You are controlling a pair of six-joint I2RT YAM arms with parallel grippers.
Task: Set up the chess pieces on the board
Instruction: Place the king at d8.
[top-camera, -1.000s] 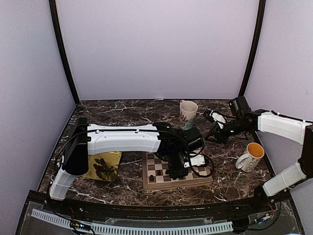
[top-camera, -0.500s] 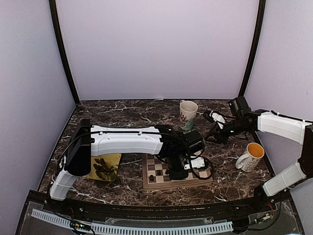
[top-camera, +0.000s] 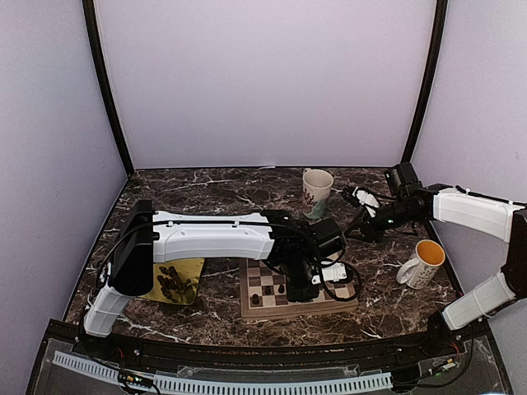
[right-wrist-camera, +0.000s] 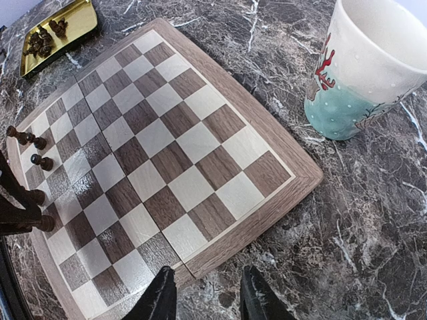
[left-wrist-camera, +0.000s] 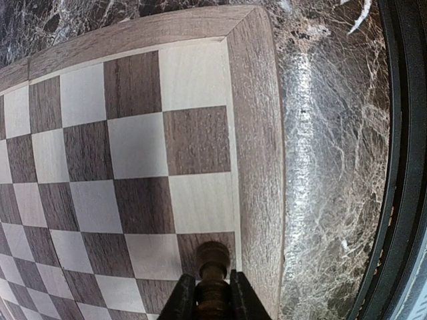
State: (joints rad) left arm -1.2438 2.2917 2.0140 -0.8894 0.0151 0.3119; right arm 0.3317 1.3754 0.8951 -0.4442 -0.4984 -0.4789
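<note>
Left wrist view: your left tool (left-wrist-camera: 212, 301) is pinched on a chess piece (left-wrist-camera: 212, 257) at a rim-side square of the board (left-wrist-camera: 257, 100). A few pieces (right-wrist-camera: 40, 162) are placed, but most wait in the gold tray (right-wrist-camera: 81, 20). Your right tool (right-wrist-camera: 208, 297) hangs half-open and empty. Since a second ago, the left tool has only edged rightward.

You will find no legible text, number, brand or sign in any view. The clearest marking is a red figure on the white-and-teal mug (right-wrist-camera: 373, 67), standing at 2 o'clock from the board (right-wrist-camera: 303, 179) in the right wrist view. Treat it as a drawing, not lettering.
</note>
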